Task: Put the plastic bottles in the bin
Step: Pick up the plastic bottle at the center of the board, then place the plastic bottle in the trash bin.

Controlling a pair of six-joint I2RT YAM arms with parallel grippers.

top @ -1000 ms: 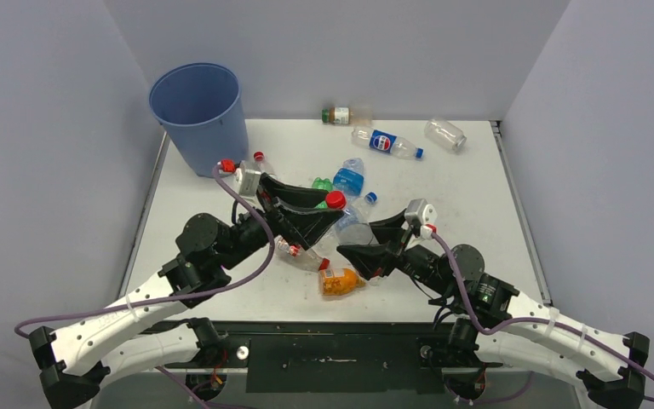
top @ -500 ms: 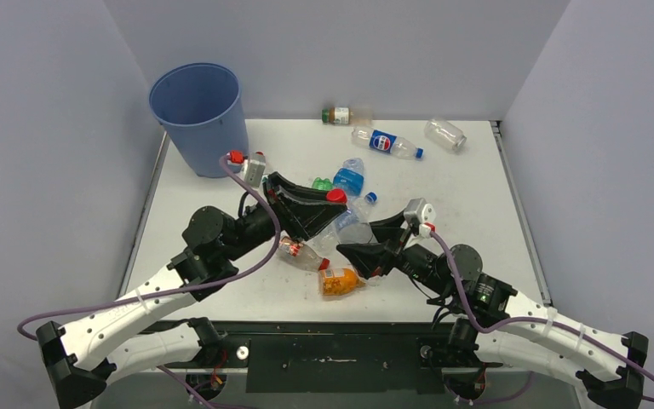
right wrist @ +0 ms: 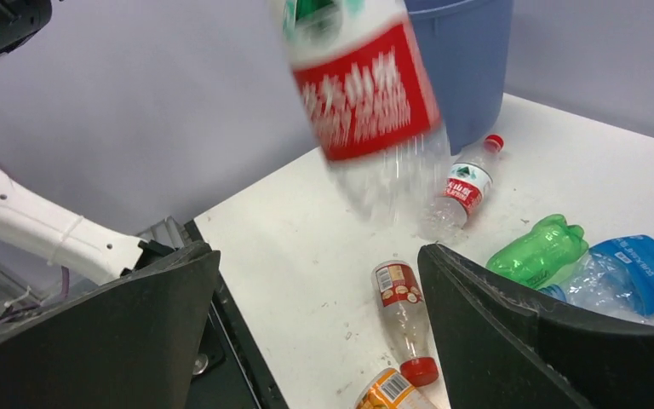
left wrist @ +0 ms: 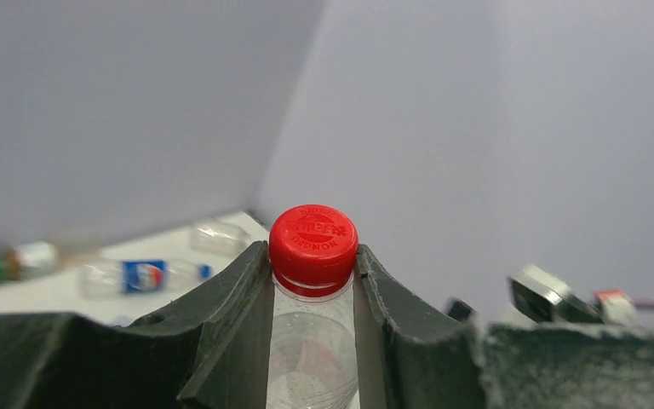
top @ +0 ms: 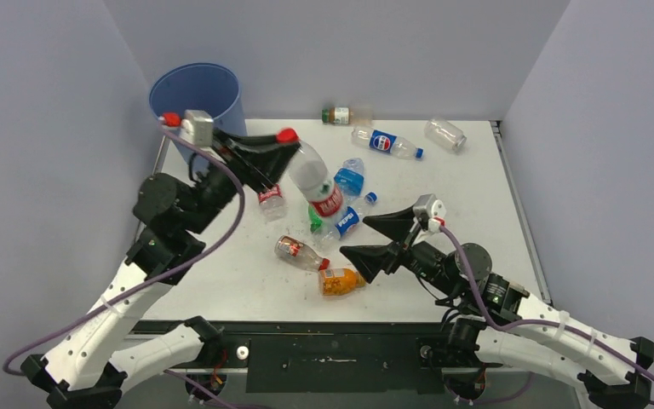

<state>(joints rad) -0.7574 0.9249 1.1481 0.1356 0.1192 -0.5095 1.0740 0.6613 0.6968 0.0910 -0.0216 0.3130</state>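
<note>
My left gripper (top: 281, 146) is raised beside the blue bin (top: 194, 95) and shut on the neck of a clear bottle (top: 317, 183) with a red label. Its red cap (left wrist: 313, 239) sits between the fingers of the left gripper (left wrist: 313, 260), and the body hangs tilted above the table. That bottle (right wrist: 364, 94) shows blurred in the right wrist view. My right gripper (top: 355, 236) stands open and empty, high over the table near an orange bottle (top: 341, 280). Beneath the open right gripper (right wrist: 319, 256) lies a red-capped bottle (right wrist: 404, 315).
A small red-label bottle (top: 270, 198) lies near the bin's base. Green (right wrist: 538, 249), blue-tinted (top: 351, 177) and Pepsi (top: 347, 219) bottles cluster mid-table. At the far edge lie a Pepsi bottle (top: 385, 142), a clear one (top: 444, 134) and another bottle (top: 339, 115). Grey walls close in on three sides.
The left gripper closed on the red-capped bottle's neck, then lifted it up and left toward the bin. The right gripper opened wide.
</note>
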